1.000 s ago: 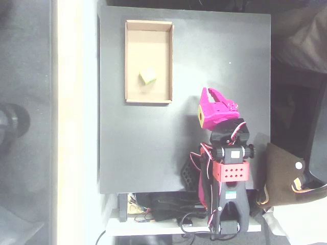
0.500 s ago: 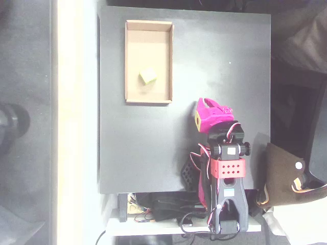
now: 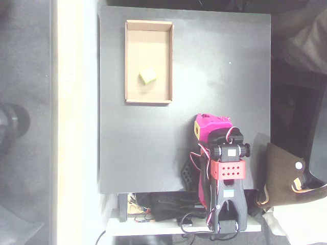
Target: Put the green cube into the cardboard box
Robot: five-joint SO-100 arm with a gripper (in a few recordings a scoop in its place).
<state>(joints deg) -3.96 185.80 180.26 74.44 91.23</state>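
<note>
Your magenta jaws [image 3: 208, 122] have folded back toward the arm's base; I cannot tell their spread. Well ahead of them, the small lime-green cube [image 3: 148, 76] rests inside the shallow tan cardboard box [image 3: 148, 99]. Reaching out again risks nudging it.

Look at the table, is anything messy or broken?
Nothing stands out. The cube lies inside the box, turned a little askew to its walls. The box sits straight on the table and looks undamaged. The gripper is folded near the arm's base, apart from both.
</note>
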